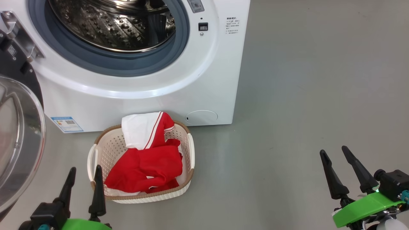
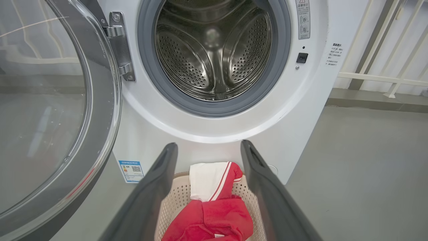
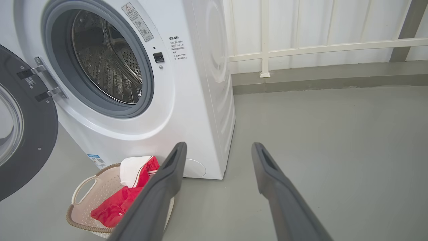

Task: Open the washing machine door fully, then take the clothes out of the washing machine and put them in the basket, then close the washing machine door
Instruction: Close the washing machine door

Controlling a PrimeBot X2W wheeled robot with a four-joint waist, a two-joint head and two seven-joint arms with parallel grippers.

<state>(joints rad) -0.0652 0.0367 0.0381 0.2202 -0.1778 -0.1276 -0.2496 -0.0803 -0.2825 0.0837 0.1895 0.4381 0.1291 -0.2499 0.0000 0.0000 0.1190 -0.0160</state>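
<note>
Washing machine door (image 1: pixel 19 137) stands swung open at far left. Left gripper (image 1: pixel 85 168): fingers spread wide, gripping nothing, tips just beside the basket (image 1: pixel 92 158). Clothes (image 1: pixel 150 163) lie heaped inside the basket, directly before the washing machine (image 1: pixel 191 89). Right gripper (image 1: pixel 333 150): fingers spread, touching nothing, over the floor (image 1: pixel 287 127), well apart from the basket.

Grey floor (image 1: pixel 303 95), white railing (image 3: pixel 301 51) along pale wall (image 3: pixel 334 20)

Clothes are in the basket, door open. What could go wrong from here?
The door hangs wide beside the left gripper; a push on its bulging glass could slip off.
The basket sits close before the washer, clothes draped over its rim; a low arm sweep might knock it.
</note>
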